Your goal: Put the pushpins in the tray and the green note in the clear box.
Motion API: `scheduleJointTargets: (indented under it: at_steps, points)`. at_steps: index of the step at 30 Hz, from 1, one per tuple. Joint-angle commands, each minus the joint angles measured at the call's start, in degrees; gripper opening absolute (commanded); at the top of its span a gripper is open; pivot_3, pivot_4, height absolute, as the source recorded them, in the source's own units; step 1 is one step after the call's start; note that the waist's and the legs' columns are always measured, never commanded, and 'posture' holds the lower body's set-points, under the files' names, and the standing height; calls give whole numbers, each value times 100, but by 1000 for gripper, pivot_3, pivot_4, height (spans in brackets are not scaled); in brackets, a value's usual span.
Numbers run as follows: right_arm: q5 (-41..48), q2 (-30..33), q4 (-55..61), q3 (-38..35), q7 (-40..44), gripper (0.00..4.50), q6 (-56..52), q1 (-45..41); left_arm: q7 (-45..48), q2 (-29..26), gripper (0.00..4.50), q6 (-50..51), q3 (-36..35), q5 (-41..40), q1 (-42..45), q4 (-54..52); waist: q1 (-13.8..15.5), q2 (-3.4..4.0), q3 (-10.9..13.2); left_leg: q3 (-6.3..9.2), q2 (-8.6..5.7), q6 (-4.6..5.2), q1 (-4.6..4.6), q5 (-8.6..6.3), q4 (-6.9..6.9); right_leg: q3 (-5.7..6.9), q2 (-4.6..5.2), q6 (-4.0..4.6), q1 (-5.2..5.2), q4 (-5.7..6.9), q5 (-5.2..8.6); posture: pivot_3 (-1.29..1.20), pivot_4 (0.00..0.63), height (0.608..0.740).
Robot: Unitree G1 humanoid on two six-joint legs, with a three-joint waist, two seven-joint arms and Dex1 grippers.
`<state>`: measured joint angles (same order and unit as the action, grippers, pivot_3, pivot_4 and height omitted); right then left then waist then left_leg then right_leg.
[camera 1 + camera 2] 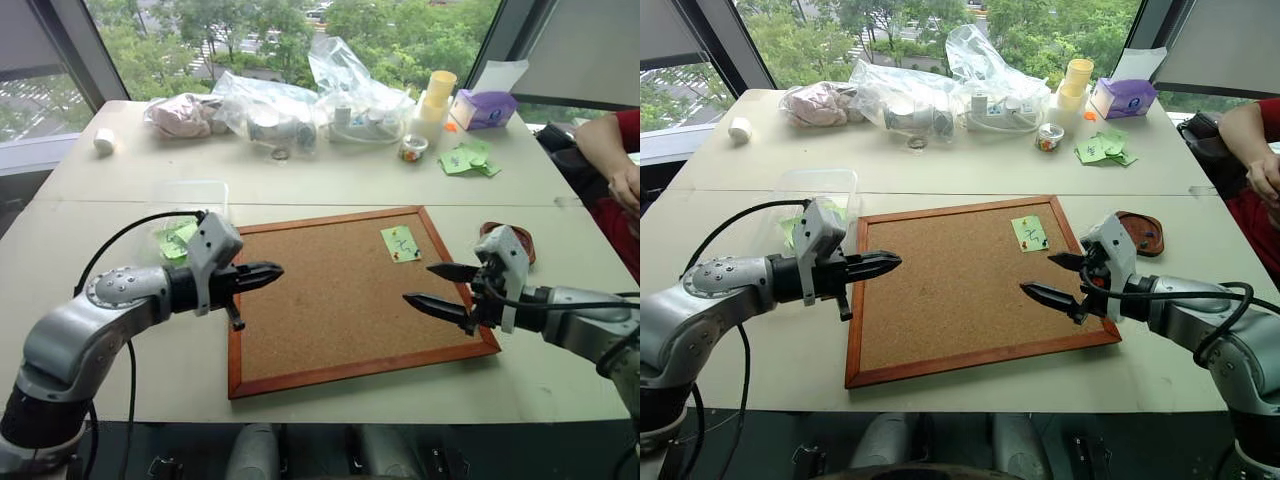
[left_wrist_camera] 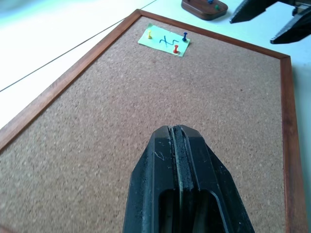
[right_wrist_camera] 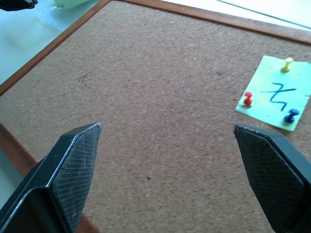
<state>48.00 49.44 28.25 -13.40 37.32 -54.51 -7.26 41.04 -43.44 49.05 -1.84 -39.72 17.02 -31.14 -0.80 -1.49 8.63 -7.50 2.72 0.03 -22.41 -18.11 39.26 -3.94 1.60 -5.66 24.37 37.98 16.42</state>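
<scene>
the green note (image 1: pixel 400 243) lies pinned at the cork board's (image 1: pixel 330 300) two o'clock corner by yellow (image 3: pixel 287 63), red (image 3: pixel 248 98) and blue pushpins (image 3: pixel 291 115). the tray (image 1: pixel 1140 231) sits just beyond the board at three o'clock, the clear box (image 1: pixel 818 190) at ten. left hand (image 1: pixel 268 272) pressed together, right hand (image 1: pixel 434 287) spread, both above the board.

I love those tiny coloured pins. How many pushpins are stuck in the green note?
3, all in the green note on the cork board: a yellow pushpin, a red pushpin and a blue pushpin. More sit in the tray.
</scene>
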Motion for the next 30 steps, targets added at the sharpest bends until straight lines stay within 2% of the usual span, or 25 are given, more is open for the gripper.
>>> scheduleJointTargets:
  at_steps: [1, 4, 9, 17, 24, 30]
  points:
    - [-277, -88, -222, 46, -44, 4500, 311, -349, 88, 132, 26, -110, 385, 172, 316, 113, 1, 0, 0, 0, 0, -1, 0, 0, 0, 0, 0, 0, 0, 0, 0, 0, 150, 738]
    - [-866, -300, -812, 437, -173, 4500, 699, -872, 326, 57, 26, -399, 1010, 772, 475, 581, -31, 1, -1, -4, -2, -1, 3, 1, 2, -2, -3, 0, -1, 0, -1, 0, 150, 738]
    - [-1693, -934, -2116, 1024, -342, 4500, 1314, -1791, 748, -54, 26, -736, 1556, 1328, 540, 1168, -48, 2, -1, -6, 0, -15, 0, 10, -1, -3, -13, 1, 8, 2, 0, 0, 150, 738]
    - [-2545, -1581, -3793, 1509, -99, 4500, 2097, -2774, 1084, -151, 26, -1002, 2071, 2058, 543, 1509, -5, 6, 2, -14, 0, -18, -8, 11, 0, -4, -3, 0, 14, 2, 0, 0, 150, 738]
    - [-2972, -1797, -4692, 1701, 298, 4500, 2492, -3174, 1083, -52, 26, -910, 2052, 2224, 457, 1412, -17, 10, -1, -17, 1, -18, -3, 11, 1, -5, -3, 0, 10, 4, -1, 0, 150, 738]
    - [-3210, -1881, -4919, 1762, 546, 4500, 2684, -3184, 1035, -3, 26, -795, 1995, 2252, 382, 1283, -16, 11, -1, -16, 2, -18, -2, 11, 1, -5, -1, -1, 9, 6, -1, 0, 150, 738]
